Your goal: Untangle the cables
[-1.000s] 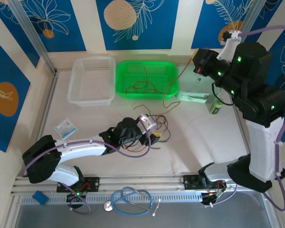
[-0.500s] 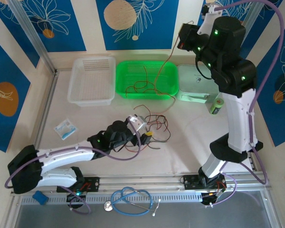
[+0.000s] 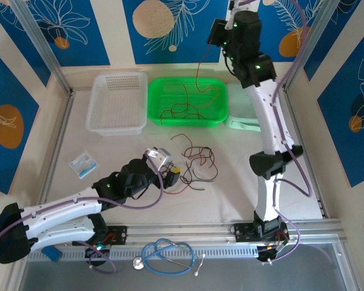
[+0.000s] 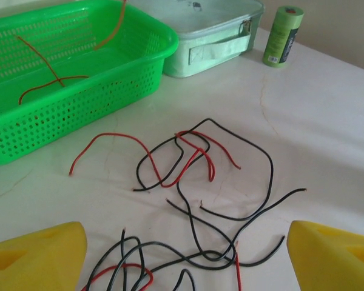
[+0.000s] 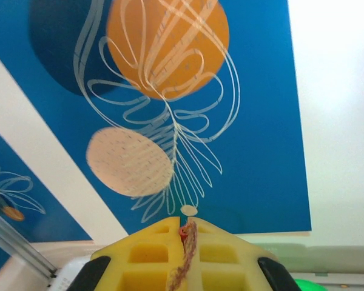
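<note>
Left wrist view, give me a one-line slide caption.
Open left gripper facing tangled red and black cables on the white table, green basket behind.

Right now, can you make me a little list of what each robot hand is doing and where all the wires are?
left gripper: open, low over the table, holding nothing
right gripper: shut on a red cable, high up
held cable: hangs down into the green basket
in basket: a few more red cables
on table: tangle of red and black cables, just ahead of the left gripper
nearby: white basket, green can
</note>
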